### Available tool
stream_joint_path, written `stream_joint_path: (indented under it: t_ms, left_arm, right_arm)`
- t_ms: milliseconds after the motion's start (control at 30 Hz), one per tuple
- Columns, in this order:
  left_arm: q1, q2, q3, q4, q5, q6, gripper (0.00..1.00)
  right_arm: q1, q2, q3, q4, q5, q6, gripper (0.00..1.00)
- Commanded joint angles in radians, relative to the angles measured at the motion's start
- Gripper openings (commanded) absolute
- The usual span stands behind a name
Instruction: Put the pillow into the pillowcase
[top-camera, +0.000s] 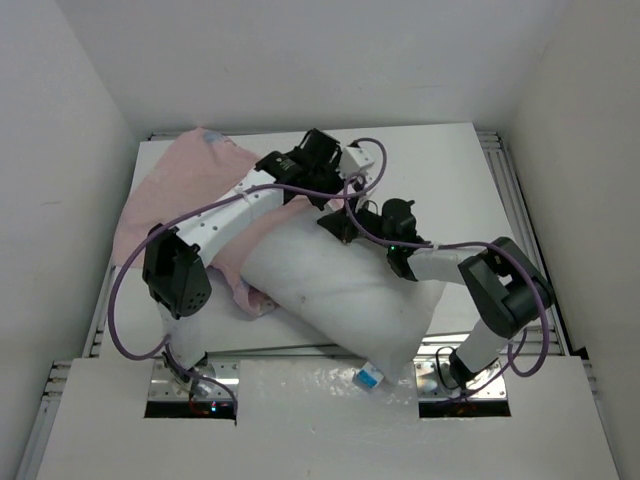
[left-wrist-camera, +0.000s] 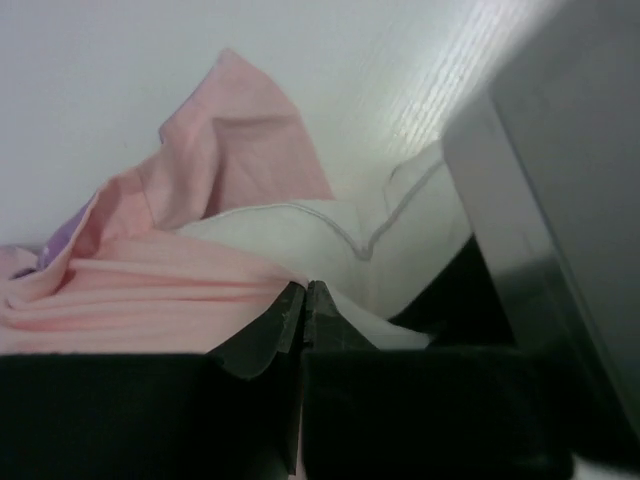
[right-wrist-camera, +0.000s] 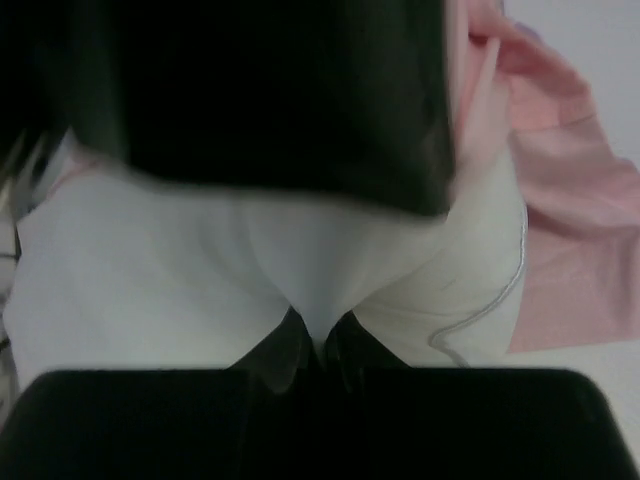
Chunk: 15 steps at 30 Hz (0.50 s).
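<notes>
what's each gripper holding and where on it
The right gripper pinches the pillow, a fabric fold near its far end; left gripper seems shut on the pillowcase edge.

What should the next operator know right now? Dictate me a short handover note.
Left gripper: shut, apparently pinching the pillowcase edge.
Right gripper: shut on the pillow near its far end.
The pillow lies in the middle. The pillowcase is spread at far left, its edge against the pillow's far end.
Done: both grasped.
Left: nearly all of the pillow is still outside; feed it in.
</notes>
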Motion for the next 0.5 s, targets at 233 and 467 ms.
stream_joint_path:
  t_ms: [233, 467]
  left_arm:
    - [-0.058, -0.085, 0.127, -0.184, 0.330, 0.077, 0.00]
    - [-0.055, -0.088, -0.049, 0.008, 0.144, 0.042, 0.10]
  right_arm:
    - [-0.055, 0.065, 0.038, 0.481, 0.629, 0.306, 0.00]
    - [-0.074, 0.109, 0.078, 0.366, 0.812, 0.405, 0.00]
